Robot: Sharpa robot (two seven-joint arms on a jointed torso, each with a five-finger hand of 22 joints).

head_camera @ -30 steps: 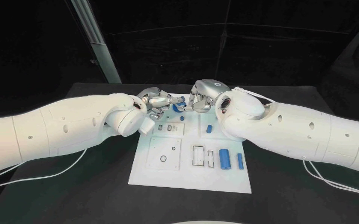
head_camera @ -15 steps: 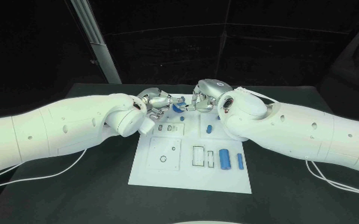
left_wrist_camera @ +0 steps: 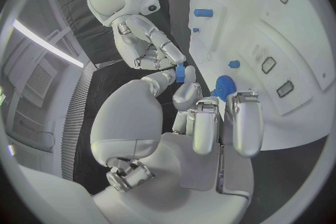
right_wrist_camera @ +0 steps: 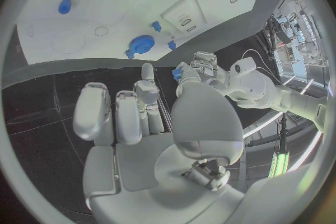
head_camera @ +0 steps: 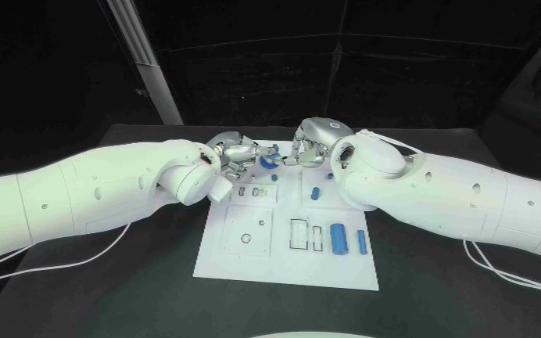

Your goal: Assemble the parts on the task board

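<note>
Head view has both hands bunched up over the far edge of the task board (head_camera: pixel 282 266): left hand (head_camera: pixel 234 152) coming in from one side, right hand (head_camera: pixel 306 149) from the other, fingertips nearly meeting.

Left wrist view is the useful one. A small blue part (left_wrist_camera: pixel 181 73) sits right between the right hand's fingertips and the left hand's thumb, up off the board. Honestly I can't tell which hand actually has it. It could be pinched by either, or both could be touching it, so I'm not calling the grasp for either hand. The other fingers on both hands look curled in, not stretched out.

A blue gear (left_wrist_camera: pixel 224 87) lies on the board just below the hands, and a couple of blue cylinders (head_camera: pixel 338 239) lie down at the near end beside a rectangular recess (head_camera: pixel 299 235).

My read is that this is a handover or a regrasp in mid-air. If so, the way to do it well:
- the receiving hand should get a firm pinch before the other lets go
- keep it low and over the board, so a slip lands on the plate rather than the black table
- move slowly, because the part is tiny next to those fingers
- line it up square before heading for a socket

Labels or writing: nothing I can read anywhere on the board or the arms.
</note>
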